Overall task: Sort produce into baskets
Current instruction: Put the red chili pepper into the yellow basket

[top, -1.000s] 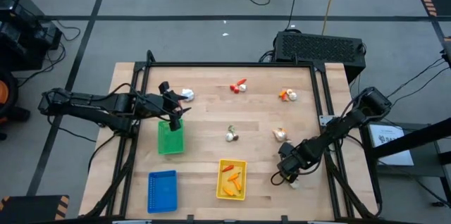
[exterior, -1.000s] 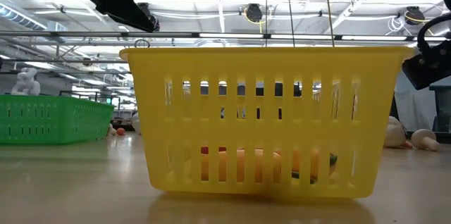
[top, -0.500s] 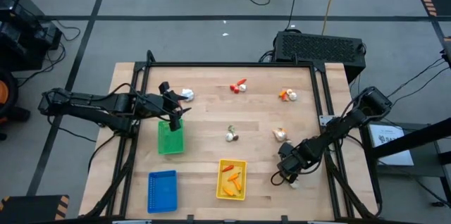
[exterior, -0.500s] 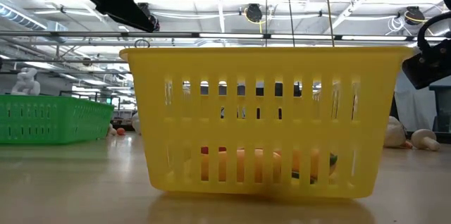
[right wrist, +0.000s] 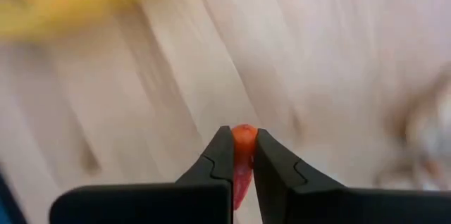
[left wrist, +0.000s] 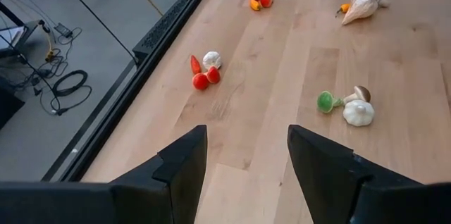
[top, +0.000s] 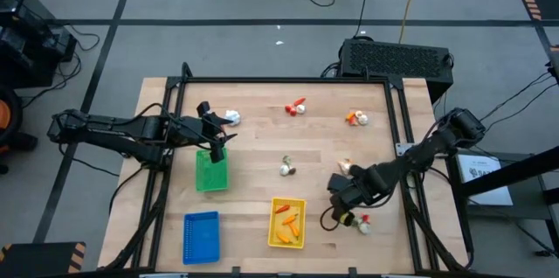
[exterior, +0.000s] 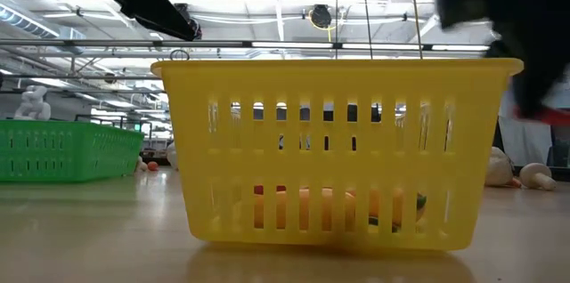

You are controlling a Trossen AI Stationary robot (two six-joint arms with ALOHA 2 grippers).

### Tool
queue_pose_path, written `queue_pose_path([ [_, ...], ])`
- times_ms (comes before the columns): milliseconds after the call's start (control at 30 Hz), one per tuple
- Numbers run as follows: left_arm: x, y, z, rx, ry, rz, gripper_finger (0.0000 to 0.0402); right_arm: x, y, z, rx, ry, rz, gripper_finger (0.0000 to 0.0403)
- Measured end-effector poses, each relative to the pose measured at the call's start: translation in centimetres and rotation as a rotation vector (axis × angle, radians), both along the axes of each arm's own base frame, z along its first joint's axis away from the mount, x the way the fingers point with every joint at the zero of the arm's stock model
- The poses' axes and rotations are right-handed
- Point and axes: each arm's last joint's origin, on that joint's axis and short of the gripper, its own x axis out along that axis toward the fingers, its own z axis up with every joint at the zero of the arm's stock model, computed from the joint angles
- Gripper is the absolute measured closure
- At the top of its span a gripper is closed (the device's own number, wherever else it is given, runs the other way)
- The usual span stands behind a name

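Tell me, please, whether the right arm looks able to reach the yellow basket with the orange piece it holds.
Probably yes. The right gripper, shut on the orange piece, sits just beside the yellow basket, with only bare wood between them and the basket's top open.

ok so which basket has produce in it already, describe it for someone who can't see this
On the wooden table, look along the near edge, where two plastic baskets sit. It is the yellow slatted basket, right of the blue basket; alone among the three baskets, it visibly holds orange pieces.

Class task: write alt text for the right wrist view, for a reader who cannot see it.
The right hand is shut on a small orange-red toy vegetable piece, pinched between its two dark fingers above the blurred pale wooden table.
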Motion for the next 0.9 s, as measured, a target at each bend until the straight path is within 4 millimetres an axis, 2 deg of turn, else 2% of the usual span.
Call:
queue_pose_path([
  [200, 0.0, 0.0, 0.0, -0.011, -0.001, -0.012, 0.0196, 3.5, 0.5, 3.0, -0.029, -0.358, 0.192, 0.0383],
  [333, 0.0, -0.1, 0.0, -0.018, 0.0, -0.024, 0.0196, 5.0, 0.6, 3.6, -0.061, -0.506, 0.292, 0.0383],
  [567, 0.0, -0.1, 0.0, -0.028, 0.002, -0.04, 0.0196, 7.9, 1.0, 2.7, -0.084, -0.677, 0.457, 0.0383],
  [767, 0.0, -0.3, -0.1, -0.037, 0.01, -0.064, 0.0196, 10.0, 2.0, -0.3, -0.084, -0.722, 0.559, 0.0383],
  [900, 0.0, -0.3, -0.1, -0.037, 0.012, -0.064, 0.0196, 10.6, 1.9, -1.3, -0.088, -0.729, 0.552, 0.0382],
])
